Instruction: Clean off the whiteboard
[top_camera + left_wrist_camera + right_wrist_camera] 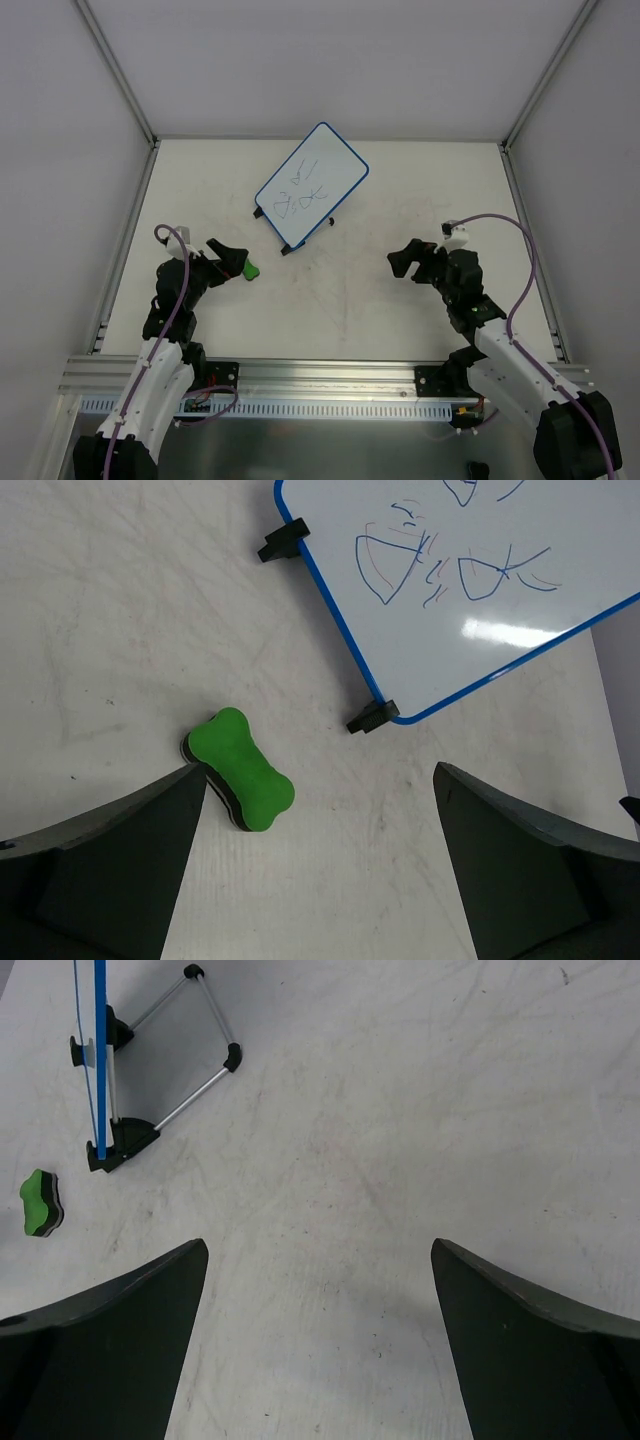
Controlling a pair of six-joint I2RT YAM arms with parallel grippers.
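Note:
The whiteboard (312,183), white with a blue rim and black feet, stands tilted on a wire stand at the table's middle back; blue scribbles cover its face (470,570). It shows edge-on in the right wrist view (100,1060). A green bone-shaped eraser (250,268) lies flat on the table in front-left of the board, also seen in the left wrist view (240,770) and the right wrist view (40,1203). My left gripper (232,262) is open, its left finger right beside the eraser, not holding it. My right gripper (405,262) is open and empty over bare table.
The table (340,300) is walled by white panels with metal frame posts on the left, right and back. An aluminium rail (300,375) runs along the near edge by the arm bases. The board's wire stand (190,1040) sticks out behind it.

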